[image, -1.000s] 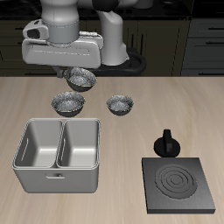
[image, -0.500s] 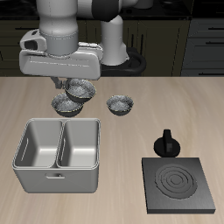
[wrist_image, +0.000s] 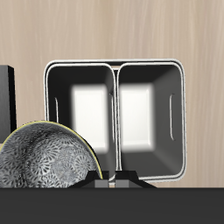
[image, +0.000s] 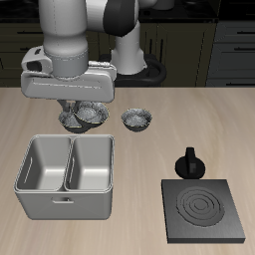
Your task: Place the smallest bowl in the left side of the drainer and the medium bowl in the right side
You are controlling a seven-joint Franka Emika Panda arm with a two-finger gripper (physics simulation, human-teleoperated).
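The gripper (image: 86, 107) is closed narrowly on the rim of the medium bowl (image: 94, 113); the bowl is held above the wooden table (image: 199, 110), just past the far wall of the drainer (image: 66, 189). In the exterior view the fingers are seen below the broad white hand, and the grip is also read from the wrist view; there the gripper (wrist_image: 111, 178) is seen as two dark tips drawn close together at the rim of the medium bowl (wrist_image: 48, 166). The bowl is round and silvery-grey with a fine speckled pattern; its thin rim shows pale yellow-green in the wrist view, and part of it is cut off by the frame and the dark hand.

The smallest bowl (image: 137, 121) is left on the table, apart from the drainer's far corner; the same speckled metal and dark rim are shown. A third, larger bowl (image: 70, 121) is partly covered by the held one and by the hand.

The drainer (wrist_image: 179, 114) is a light grey metal tub with rounded corners; two deep square compartments are split by a centre wall; a slot is cut into each outer wall.

Near the front edge a flat black square burner plate (image: 204, 209) with raised rings is set; just behind it a small black knobbed object (image: 189, 162) is hard to make out.
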